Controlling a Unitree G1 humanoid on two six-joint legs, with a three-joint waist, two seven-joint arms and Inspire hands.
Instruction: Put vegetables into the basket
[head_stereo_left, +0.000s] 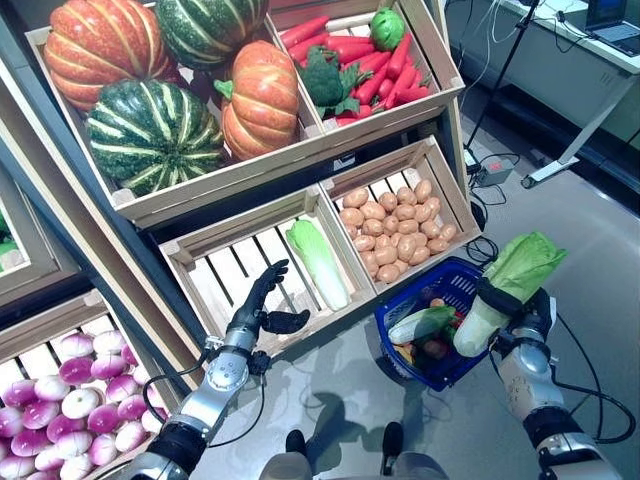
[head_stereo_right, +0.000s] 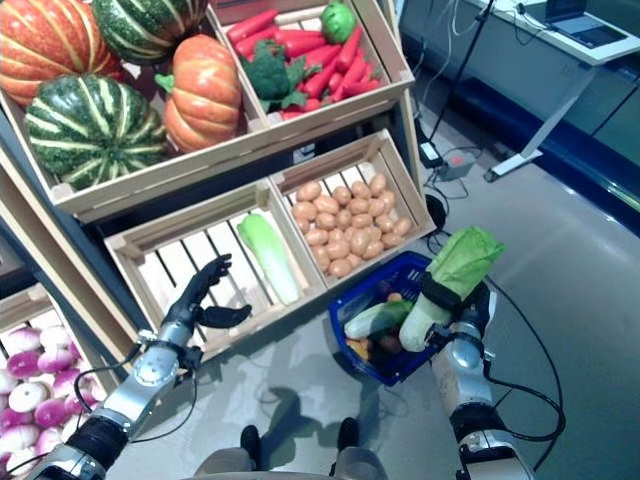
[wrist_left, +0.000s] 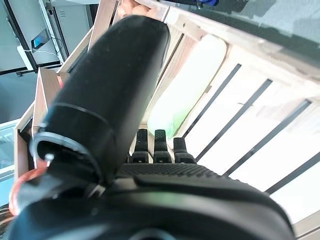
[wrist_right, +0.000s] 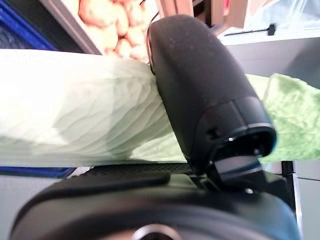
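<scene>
My right hand (head_stereo_left: 512, 303) is shut on a pale green cabbage (head_stereo_left: 512, 278), which it holds upright over the right rim of the blue basket (head_stereo_left: 402, 301) on the floor. The right wrist view shows the thumb (wrist_right: 200, 90) curled over the cabbage's ribbed stalk (wrist_right: 75, 115). In the basket lie a pale green cabbage (head_stereo_left: 420, 324) and some small red and orange vegetables (head_stereo_left: 432, 348). My left hand (head_stereo_left: 262, 303) is open, fingers straight, at the front of the lower slatted crate (head_stereo_left: 225, 270). A long pale cabbage (head_stereo_left: 318, 262) lies in that crate to the hand's right.
A wooden stand (head_stereo_left: 250, 180) with tilted crates rises ahead and to the left. A crate (head_stereo_left: 452, 200) of small brown tubers stands just behind the basket. A desk leg (head_stereo_left: 575, 150) and cables (head_stereo_left: 485, 175) are on the floor at the back right.
</scene>
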